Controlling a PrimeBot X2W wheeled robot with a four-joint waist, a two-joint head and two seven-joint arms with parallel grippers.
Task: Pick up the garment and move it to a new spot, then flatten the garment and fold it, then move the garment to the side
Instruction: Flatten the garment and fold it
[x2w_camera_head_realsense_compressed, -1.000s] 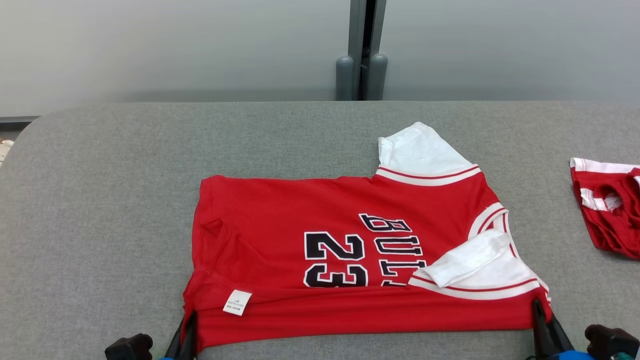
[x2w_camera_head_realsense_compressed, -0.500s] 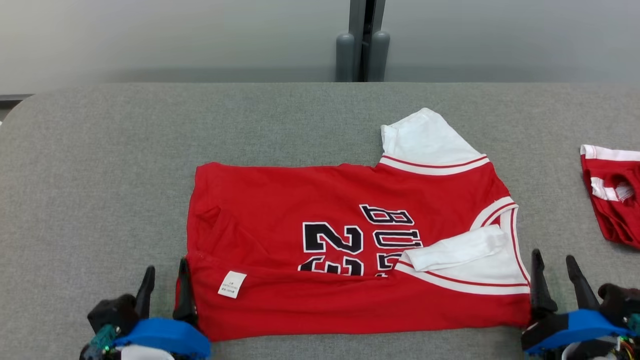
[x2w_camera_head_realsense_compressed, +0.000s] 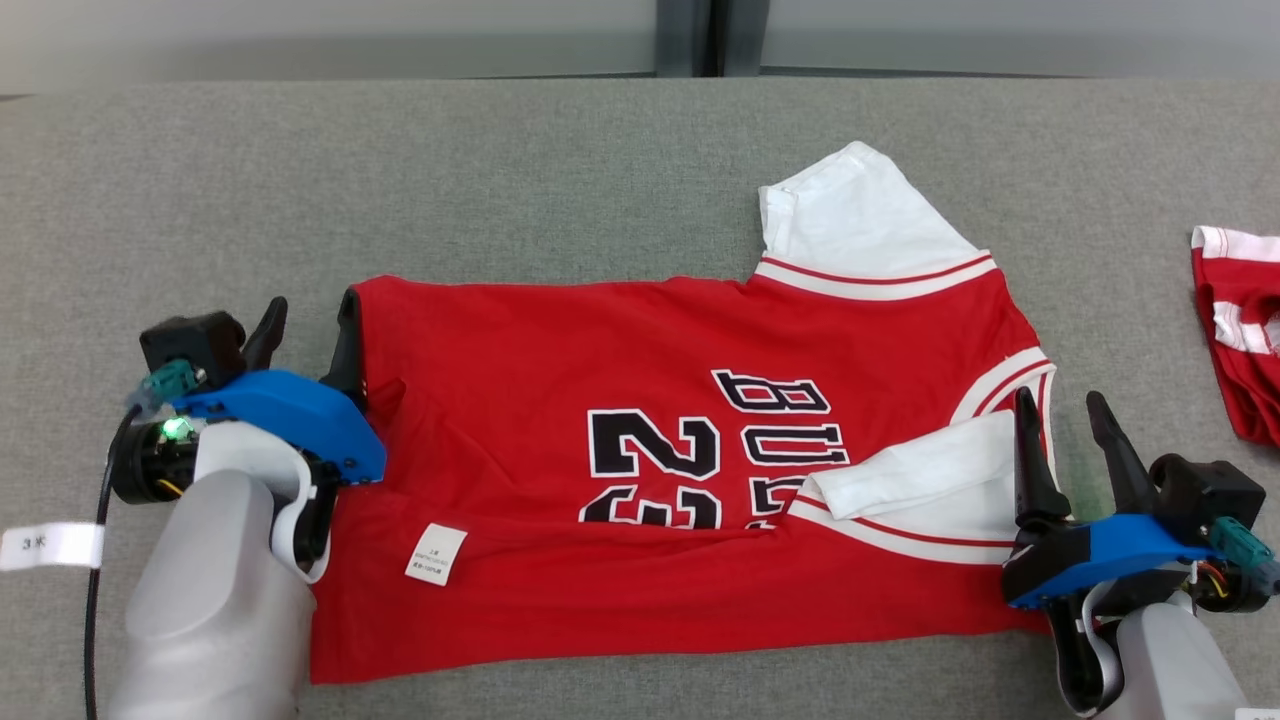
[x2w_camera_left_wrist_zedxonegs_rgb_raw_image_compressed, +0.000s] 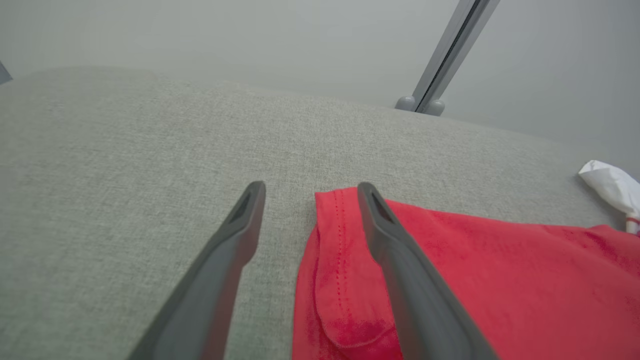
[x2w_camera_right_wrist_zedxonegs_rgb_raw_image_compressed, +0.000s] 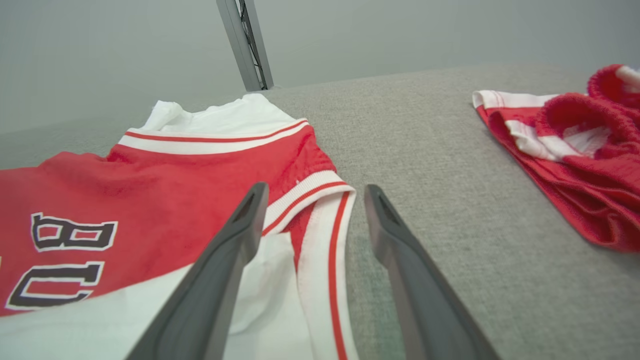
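The garment (x2w_camera_head_realsense_compressed: 560, 400) is a red jersey with white sleeves and black "23" lettering. It lies flat on the grey table (x2w_camera_head_realsense_compressed: 500, 180) with its near strip folded over, and a white label (x2w_camera_head_realsense_compressed: 436, 553) shows on that fold. My left gripper (x2w_camera_head_realsense_compressed: 310, 305) stands open at the jersey's far left corner. In the left wrist view the left gripper (x2w_camera_left_wrist_zedxonegs_rgb_raw_image_compressed: 311, 187) has one finger (x2w_camera_left_wrist_zedxonegs_rgb_raw_image_compressed: 395, 250) over the red hem (x2w_camera_left_wrist_zedxonegs_rgb_raw_image_compressed: 340, 225) and the other over bare table. My right gripper (x2w_camera_head_realsense_compressed: 1060, 400) is open beside the neckline. In the right wrist view the right gripper (x2w_camera_right_wrist_zedxonegs_rgb_raw_image_compressed: 316, 187) straddles the white and red trim (x2w_camera_right_wrist_zedxonegs_rgb_raw_image_compressed: 320, 240).
A second red and white garment (x2w_camera_head_realsense_compressed: 1240, 340) lies bunched at the table's right edge, also visible as the crumpled cloth (x2w_camera_right_wrist_zedxonegs_rgb_raw_image_compressed: 575, 165) to the right of my right fingers. A grey wall with a vertical post (x2w_camera_left_wrist_zedxonegs_rgb_raw_image_compressed: 440, 65) runs behind the table.
Both grippers opened and let go of the jersey's near corners, then moved away from me along its side edges. The head camera tilted down, so the whole picture shifted.
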